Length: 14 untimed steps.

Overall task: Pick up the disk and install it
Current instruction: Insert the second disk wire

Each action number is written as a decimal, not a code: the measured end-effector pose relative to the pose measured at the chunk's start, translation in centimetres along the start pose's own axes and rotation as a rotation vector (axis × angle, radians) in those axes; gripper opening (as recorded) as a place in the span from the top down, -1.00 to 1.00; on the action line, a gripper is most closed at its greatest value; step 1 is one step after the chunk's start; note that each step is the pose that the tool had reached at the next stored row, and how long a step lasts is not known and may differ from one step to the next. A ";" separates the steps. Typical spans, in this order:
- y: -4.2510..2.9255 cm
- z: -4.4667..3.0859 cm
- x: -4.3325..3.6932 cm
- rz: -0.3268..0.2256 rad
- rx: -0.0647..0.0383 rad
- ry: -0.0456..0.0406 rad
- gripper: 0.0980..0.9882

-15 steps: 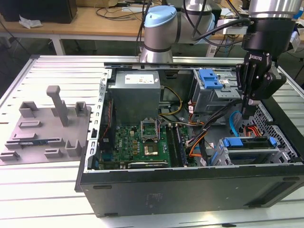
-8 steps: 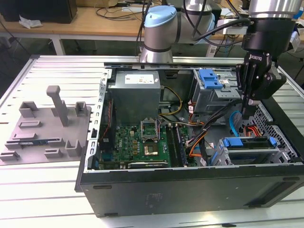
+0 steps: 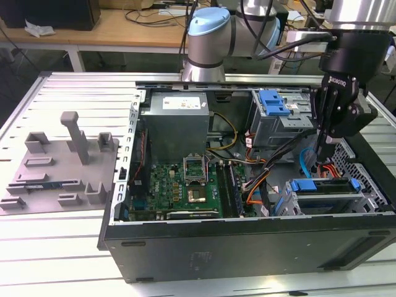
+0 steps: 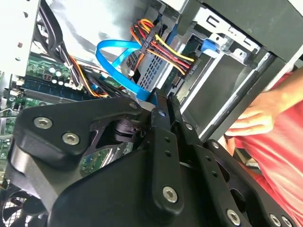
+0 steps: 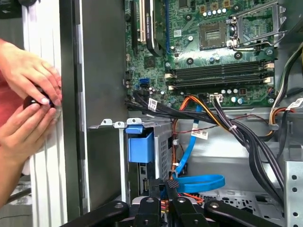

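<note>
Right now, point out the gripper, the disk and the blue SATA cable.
gripper (image 3: 319, 162): exterior view, between its fingertips.
disk (image 3: 324, 185): exterior view, blue carrier's top edge.
blue SATA cable (image 5: 199, 182): first wrist view, flat loop beside the drive cage.

Silver arm tubes with pale blue joint caps (image 3: 209, 23) — black cables alongside; the gripper (image 3: 319, 162) is matte black, its linkage bars studded with silver screws.

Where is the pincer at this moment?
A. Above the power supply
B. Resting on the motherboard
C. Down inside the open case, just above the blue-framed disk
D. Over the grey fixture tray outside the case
C: in the exterior view the pincer reaches into the computer case just above the disk in the bay at that view's right.
</note>
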<state>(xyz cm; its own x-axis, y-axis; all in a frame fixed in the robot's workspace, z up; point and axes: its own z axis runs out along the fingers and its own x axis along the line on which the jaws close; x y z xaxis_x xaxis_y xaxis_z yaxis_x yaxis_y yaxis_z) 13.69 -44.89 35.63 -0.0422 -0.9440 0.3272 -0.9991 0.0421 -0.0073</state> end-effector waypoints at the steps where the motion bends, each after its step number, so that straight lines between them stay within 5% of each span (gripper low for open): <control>1: -0.02 0.12 0.37 0.000 0.000 -0.0172 0.86; 6: -0.10 0.66 1.91 0.001 0.000 -0.0735 0.86; 14: -0.41 1.24 3.57 0.000 -0.002 -0.1167 0.86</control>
<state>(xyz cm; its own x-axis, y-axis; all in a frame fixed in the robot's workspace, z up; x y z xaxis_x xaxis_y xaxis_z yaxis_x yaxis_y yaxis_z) 13.94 -48.68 35.62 -0.0432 -0.9757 0.2150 -0.9991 0.0430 -0.0058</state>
